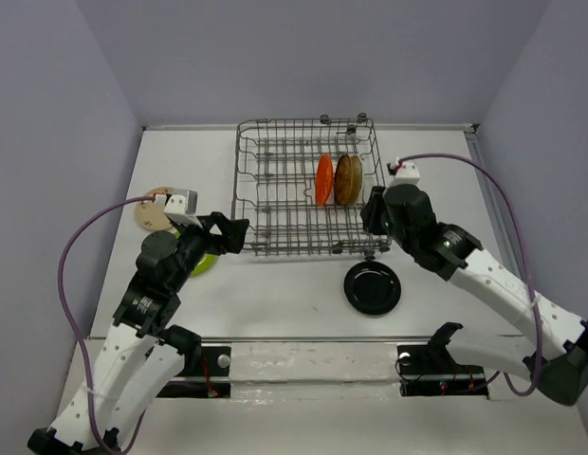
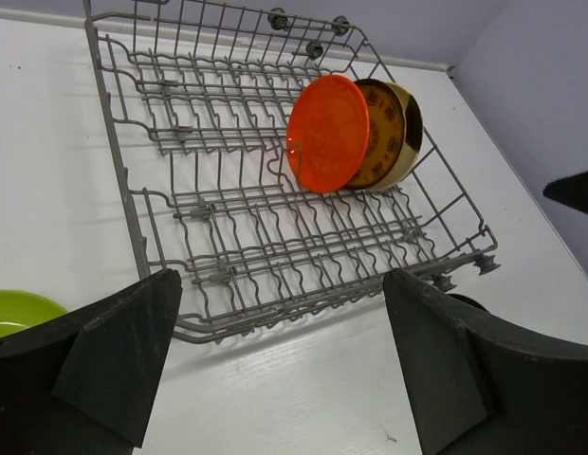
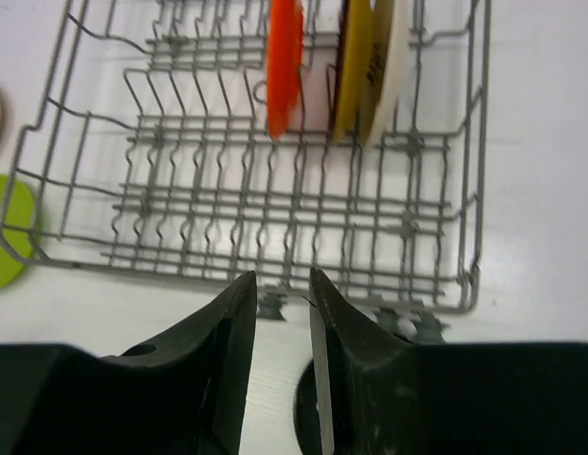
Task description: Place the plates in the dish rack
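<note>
The grey wire dish rack [image 1: 275, 190] stands mid-table. Three plates stand on edge among its right-hand tines: an orange one [image 1: 323, 179], a dark brown patterned one [image 1: 345, 179] and a cream one [image 1: 358, 178]. On the table in front of the rack lies a black plate [image 1: 373, 288]. A lime green plate [image 1: 205, 263] lies partly under my left arm, and a cream plate [image 1: 150, 214] lies further left. My left gripper [image 1: 239, 232] hangs wide open and empty at the rack's near left corner. My right gripper [image 3: 283, 280], by the near right corner, has a narrow gap with nothing in it.
Grey walls close in the white table on three sides. The rack's small wheels [image 2: 484, 265] rest on the table at its near right corner. The left part of the rack [image 2: 199, 142] holds only bare tines.
</note>
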`<action>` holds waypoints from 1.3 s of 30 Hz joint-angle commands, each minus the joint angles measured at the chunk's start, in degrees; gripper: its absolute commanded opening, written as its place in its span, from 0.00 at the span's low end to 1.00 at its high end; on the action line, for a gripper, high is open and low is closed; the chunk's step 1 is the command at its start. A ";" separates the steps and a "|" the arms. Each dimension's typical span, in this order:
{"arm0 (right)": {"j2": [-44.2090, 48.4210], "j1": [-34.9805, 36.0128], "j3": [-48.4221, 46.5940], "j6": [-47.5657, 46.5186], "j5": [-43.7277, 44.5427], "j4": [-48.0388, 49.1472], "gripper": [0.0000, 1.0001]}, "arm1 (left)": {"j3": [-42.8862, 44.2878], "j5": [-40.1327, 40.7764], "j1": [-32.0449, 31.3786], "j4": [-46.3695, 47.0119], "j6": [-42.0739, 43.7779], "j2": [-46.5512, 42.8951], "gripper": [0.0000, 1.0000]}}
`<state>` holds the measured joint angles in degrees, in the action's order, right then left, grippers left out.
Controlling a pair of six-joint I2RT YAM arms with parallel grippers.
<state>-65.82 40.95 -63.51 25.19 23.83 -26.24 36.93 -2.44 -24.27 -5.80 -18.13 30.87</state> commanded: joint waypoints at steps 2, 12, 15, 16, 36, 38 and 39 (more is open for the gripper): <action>11.31 0.27 14.95 9.95 -3.79 -7.48 0.37 | 1.66 -2.40 0.89 3.25 0.20 -0.29 0.99; 12.03 0.27 28.16 32.61 -2.06 -13.74 0.66 | 1.66 -2.75 1.77 3.25 0.46 -1.69 0.99; 13.61 0.27 29.66 36.41 1.99 -16.02 0.65 | 1.74 -2.75 1.51 3.25 0.55 -2.13 0.99; 13.88 0.27 30.10 37.73 2.00 -16.30 0.65 | 1.74 -2.66 1.33 3.25 0.64 -2.48 0.99; 5.88 -1.31 32.39 46.79 -2.11 -19.82 0.63 | 2.27 0.15 -2.89 2.11 0.90 -6.00 0.99; 5.36 -1.31 32.83 47.58 -3.00 -19.73 0.62 | 2.27 0.59 -3.06 2.02 0.90 -6.35 0.99; 5.53 -1.31 32.92 47.93 -3.09 -19.81 0.61 | 2.27 0.68 -3.24 1.94 0.99 -6.35 0.99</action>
<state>-59.96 40.07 -30.92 69.97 21.21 -44.69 36.93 -2.70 -26.94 -5.56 -18.06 25.36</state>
